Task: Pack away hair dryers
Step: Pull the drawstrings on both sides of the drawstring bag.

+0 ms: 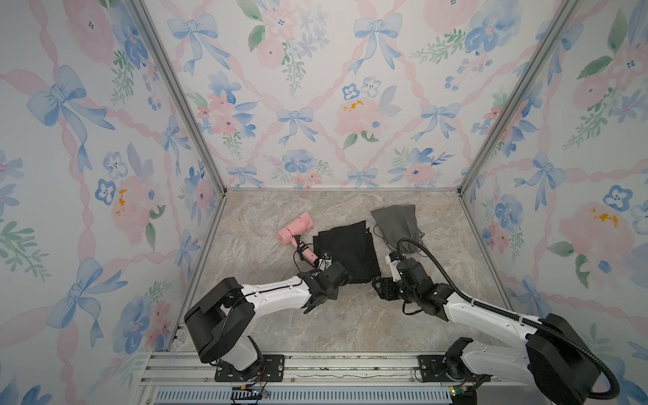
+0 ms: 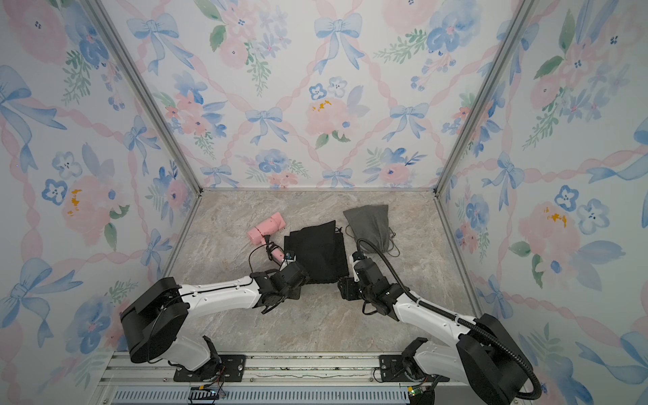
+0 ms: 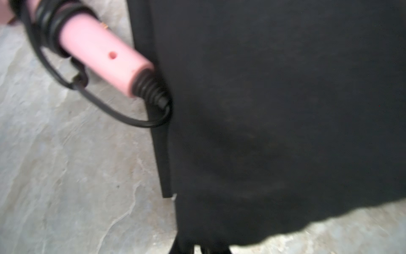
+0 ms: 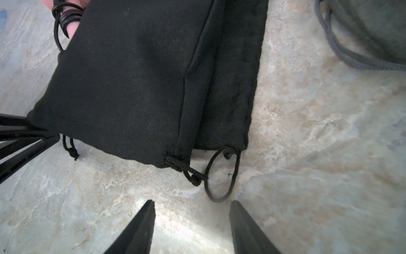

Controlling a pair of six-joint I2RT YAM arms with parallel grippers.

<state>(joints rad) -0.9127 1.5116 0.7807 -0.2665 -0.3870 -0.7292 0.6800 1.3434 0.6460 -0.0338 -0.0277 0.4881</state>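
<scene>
Pink dryer [image 1: 294, 229] lies diagonally, handle toward black pouch [image 1: 347, 249]; right jaws apart, left jaws unclear.

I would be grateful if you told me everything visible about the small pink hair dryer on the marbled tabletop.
The small pink hair dryer looks like matte plastic, with a stubby barrel and a slim handle. It lies on its side on the marbled tabletop, barrel toward the back wall. Its black cord is coiled round the handle, one loop trailing loose. The handle's ribbed black end reaches the edge of the flat black cloth pouch.
</scene>
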